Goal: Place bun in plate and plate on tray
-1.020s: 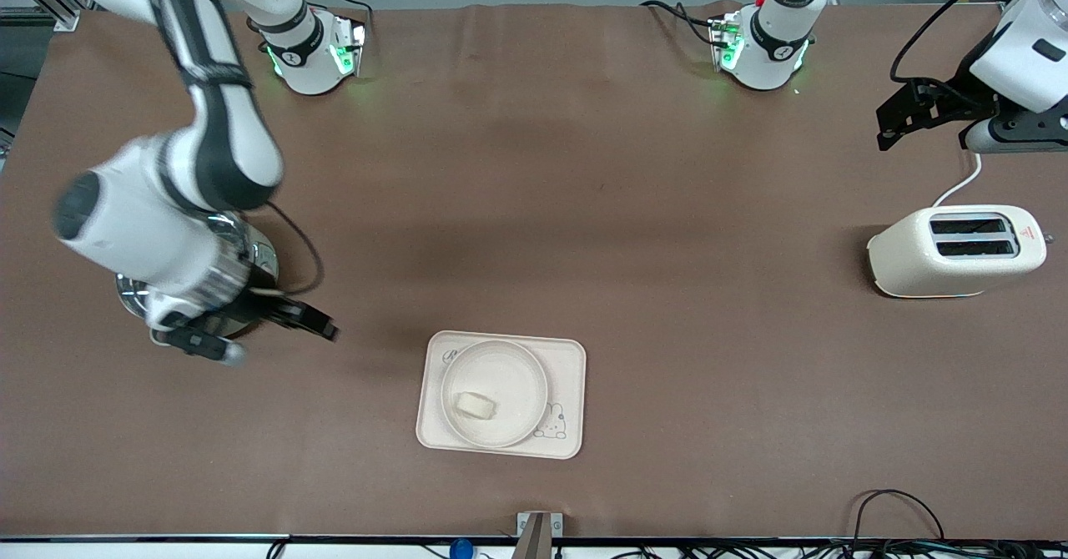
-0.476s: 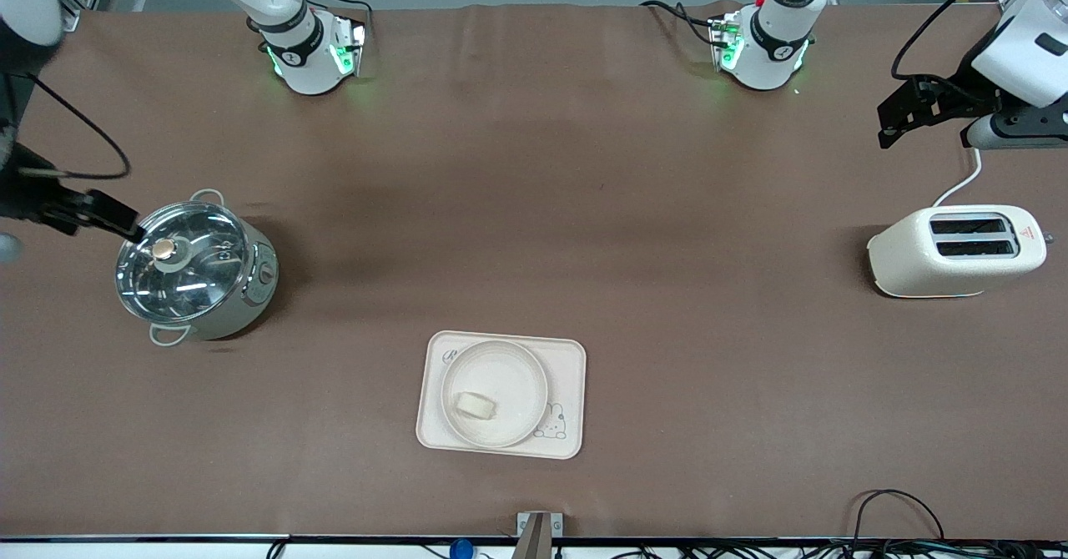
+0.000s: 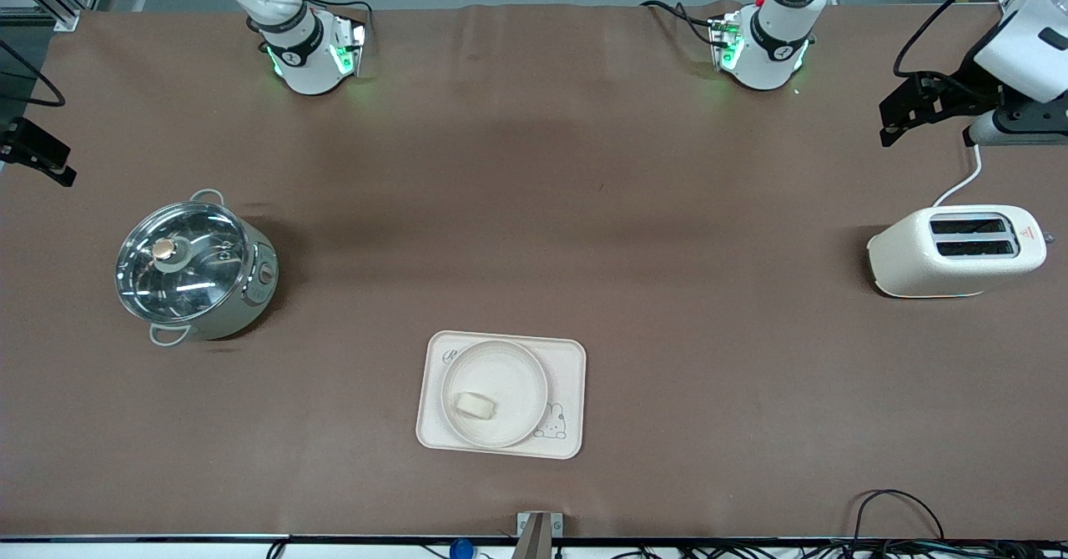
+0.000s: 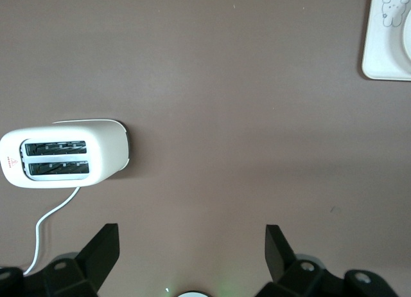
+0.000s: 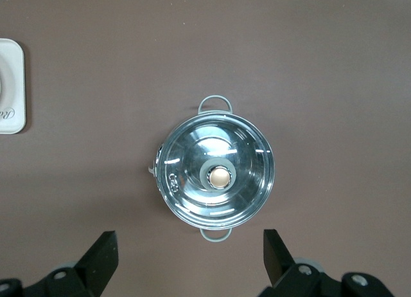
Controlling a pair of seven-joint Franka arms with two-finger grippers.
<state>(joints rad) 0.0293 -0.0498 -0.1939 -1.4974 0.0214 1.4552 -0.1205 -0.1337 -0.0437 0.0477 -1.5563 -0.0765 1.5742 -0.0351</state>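
Bun (image 3: 475, 405) lies in plate (image 3: 495, 392), toward 8 o'clock of its centre; plate on tray (image 3: 501, 395). Left gripper (image 4: 191, 249) and right gripper (image 5: 186, 255), jaws spread, grasp nothing (both parked high). Risk: a returning arm could clip the plate rim.

In the front view the right gripper (image 3: 37, 157) is cut off at the picture's edge, only a dark tip showing. Both wrist views show just a corner of the tray (image 4: 387, 36), cropped by the frame, and the tray's lettering (image 3: 451, 354) is cut off in the right one and too small to read.
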